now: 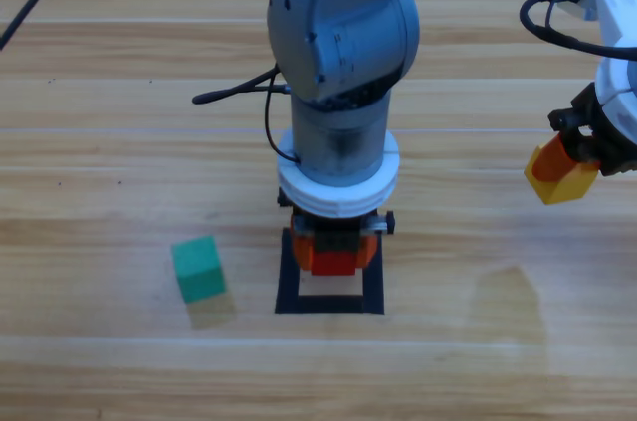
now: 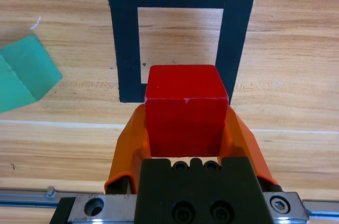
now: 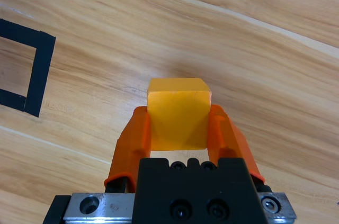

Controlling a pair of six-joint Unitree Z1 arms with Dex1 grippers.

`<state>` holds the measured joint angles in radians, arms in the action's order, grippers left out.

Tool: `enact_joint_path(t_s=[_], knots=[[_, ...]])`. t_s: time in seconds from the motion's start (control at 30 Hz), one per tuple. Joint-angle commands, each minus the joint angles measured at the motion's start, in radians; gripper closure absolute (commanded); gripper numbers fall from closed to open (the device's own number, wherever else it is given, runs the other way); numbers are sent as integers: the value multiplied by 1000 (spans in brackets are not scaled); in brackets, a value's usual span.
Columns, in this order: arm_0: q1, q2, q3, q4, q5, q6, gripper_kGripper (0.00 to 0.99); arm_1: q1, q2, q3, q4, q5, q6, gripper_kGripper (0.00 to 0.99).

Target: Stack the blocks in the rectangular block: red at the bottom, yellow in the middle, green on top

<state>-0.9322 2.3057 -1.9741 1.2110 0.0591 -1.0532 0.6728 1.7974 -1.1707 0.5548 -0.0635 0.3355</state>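
Gripping the red cube (image 2: 185, 110) between its jaws, the left end effector (image 2: 185, 128) hangs over the tape square (image 2: 127, 38).

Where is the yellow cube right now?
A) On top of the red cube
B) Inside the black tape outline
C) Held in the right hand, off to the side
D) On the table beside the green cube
C: the right hand grips the yellow cube between its jaws, well away from the tape outline.
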Motion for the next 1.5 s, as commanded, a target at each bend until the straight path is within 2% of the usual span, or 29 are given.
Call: enact_joint_path(t_s=[0.03, 0.23, 1.5], knots=[[-20, 51, 26, -44, 8, 16, 990, 5, -24, 29, 19, 7, 0, 964], [-20, 24, 109, -122, 4, 27, 990, 5, -23, 31, 19, 7, -1, 964], [-16, 40, 141, -166, 19, 29, 990, 5, -21, 31, 19, 4, -1, 964]])
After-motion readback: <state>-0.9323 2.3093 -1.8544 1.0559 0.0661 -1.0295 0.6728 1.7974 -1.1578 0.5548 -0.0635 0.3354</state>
